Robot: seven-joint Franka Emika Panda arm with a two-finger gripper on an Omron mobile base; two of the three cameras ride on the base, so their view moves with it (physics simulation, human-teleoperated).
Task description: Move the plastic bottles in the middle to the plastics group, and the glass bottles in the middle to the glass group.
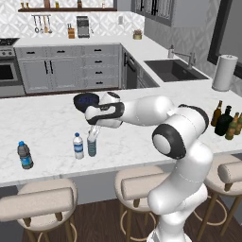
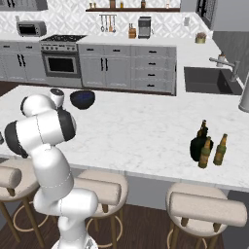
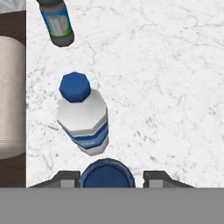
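The small grey-blue water bottle [image 1: 91, 147] stands upright on the white marble counter [image 1: 47, 123], right beside a pale water bottle [image 1: 78, 146] with a blue cap. My gripper [image 1: 93, 132] points down over the grey-blue bottle. In the hand view its blue cap [image 3: 106, 175] sits between my fingertips [image 3: 66, 179], with a slim gap on the right side, so the jaws stand slightly open around it. The pale bottle [image 3: 83, 118] is just beyond it, and a darker blue-labelled bottle [image 3: 57, 22] [image 1: 24, 155] stands further left. At the counter's right end, the squat black bottle [image 2: 198, 146] stands among slim amber bottles [image 2: 220, 150].
A dark blue bowl [image 1: 86, 100] sits on the counter behind my hand. A white paper-towel roll [image 1: 224, 72] stands near the sink [image 1: 175, 70]. Padded stools [image 1: 45, 201] line the counter's near edge, which lies close to the water bottles.
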